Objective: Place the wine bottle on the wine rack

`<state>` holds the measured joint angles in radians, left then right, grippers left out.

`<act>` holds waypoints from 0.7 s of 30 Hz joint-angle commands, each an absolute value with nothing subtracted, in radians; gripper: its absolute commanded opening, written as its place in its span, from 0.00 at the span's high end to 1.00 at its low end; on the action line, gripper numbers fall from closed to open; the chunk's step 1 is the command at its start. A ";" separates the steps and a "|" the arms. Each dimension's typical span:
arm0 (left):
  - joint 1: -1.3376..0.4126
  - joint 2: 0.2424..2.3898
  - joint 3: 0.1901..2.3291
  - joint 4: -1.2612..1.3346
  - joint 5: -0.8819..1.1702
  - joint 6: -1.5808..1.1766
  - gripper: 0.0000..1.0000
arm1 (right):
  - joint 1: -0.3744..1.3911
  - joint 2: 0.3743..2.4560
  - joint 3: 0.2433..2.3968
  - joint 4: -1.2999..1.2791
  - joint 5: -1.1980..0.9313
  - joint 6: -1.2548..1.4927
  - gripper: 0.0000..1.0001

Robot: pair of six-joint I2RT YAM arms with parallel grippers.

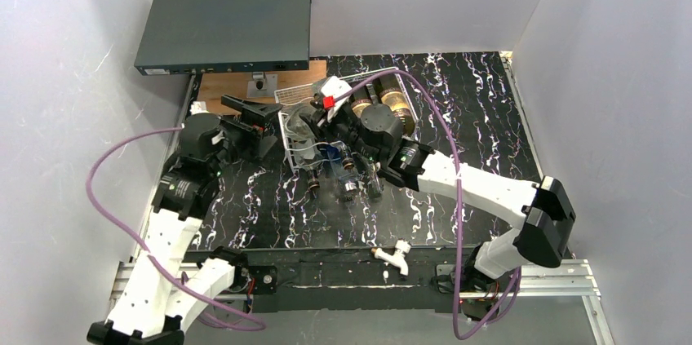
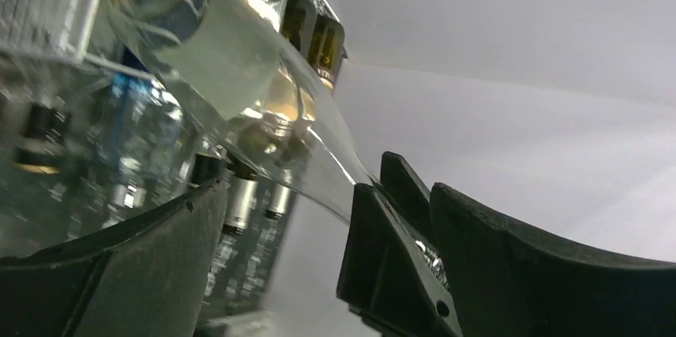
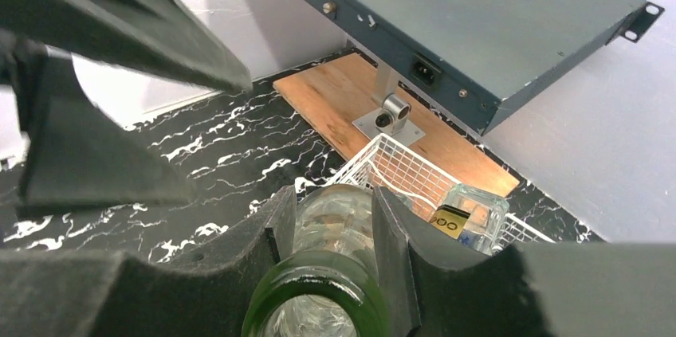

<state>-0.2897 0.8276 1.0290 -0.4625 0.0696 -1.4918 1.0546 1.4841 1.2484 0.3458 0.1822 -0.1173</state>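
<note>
Pinched at its neck by the right gripper (image 3: 332, 208), the wine bottle (image 3: 315, 299) may tilt and strike the wine rack (image 3: 398, 166); the left gripper (image 2: 287, 193) stands spread wide.

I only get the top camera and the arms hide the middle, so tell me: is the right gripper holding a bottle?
Observer: Yes. The right wrist view shows the right gripper shut on the neck of a clear bottle with a green rim.
Operator: Is the rack close to it?
Observer: The white wire rack lies just beyond the bottle, in front of a wooden board.
Operator: What is the other gripper doing?
Observer: In the left wrist view the left gripper is wide open. Clear glass curves past its fingers, but nothing is clamped.
</note>
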 commanded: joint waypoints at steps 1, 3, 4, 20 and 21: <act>-0.284 0.783 1.075 -0.616 -0.005 -1.099 0.02 | 1.094 1.475 1.179 0.323 0.006 -0.121 0.99; -0.285 0.745 1.048 -0.615 0.038 -1.057 0.02 | 1.093 1.483 1.188 0.317 0.006 -0.123 0.99; -0.285 0.721 1.027 -0.631 0.031 -1.068 0.02 | 1.094 1.485 1.192 0.314 0.006 -0.122 0.99; -0.280 0.798 1.018 -0.672 0.176 -1.287 0.02 | 1.095 1.487 1.144 0.339 -0.071 -0.186 0.99; -0.278 0.775 0.990 -0.657 0.178 -1.348 0.02 | 1.094 1.484 1.138 0.339 -0.073 -0.189 0.99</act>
<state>-0.2890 0.8509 1.0523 -0.6243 0.1398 -1.1763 1.0569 1.4727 1.1763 0.4213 0.0589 -0.2802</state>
